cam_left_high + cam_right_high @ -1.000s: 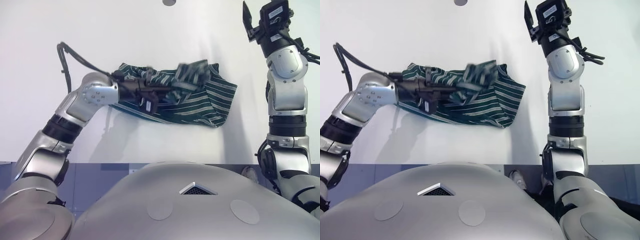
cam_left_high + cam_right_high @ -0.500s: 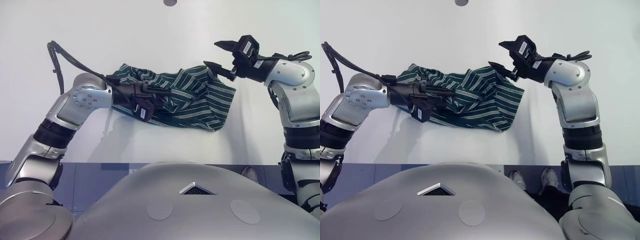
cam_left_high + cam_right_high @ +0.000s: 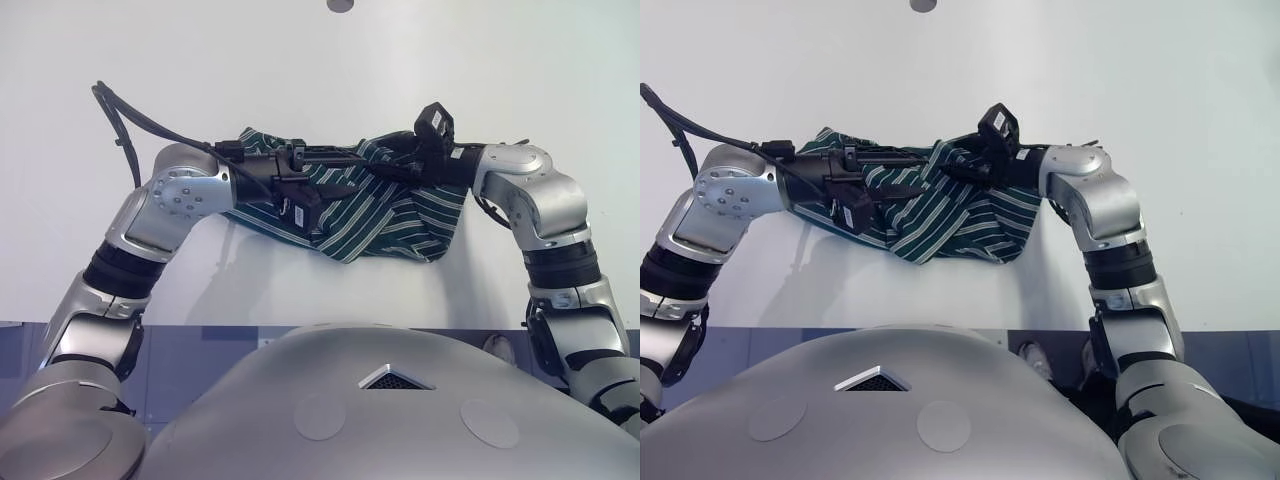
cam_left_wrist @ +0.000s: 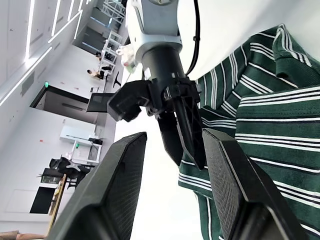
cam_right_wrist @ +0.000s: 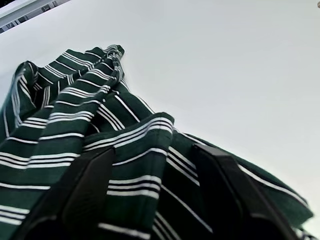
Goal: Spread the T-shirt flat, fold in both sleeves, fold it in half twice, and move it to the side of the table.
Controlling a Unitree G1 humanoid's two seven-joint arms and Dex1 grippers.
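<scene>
The T-shirt (image 3: 400,215) is soft, creased, striped cloth lying on a smooth, matt table (image 3: 300,60). My left end effector (image 4: 172,137) has fingers (image 4: 122,190) of matt black plastic, finely grid-textured.

No text, number or brand can be read. A small white label (image 3: 998,122) sits on the housing of the right gripper (image 5: 154,149), and a second label (image 3: 848,216) hangs under the left gripper (image 4: 172,134). The print on both is too small to make out. A green sign (image 4: 46,84) on the far wall is also illegible.
</scene>
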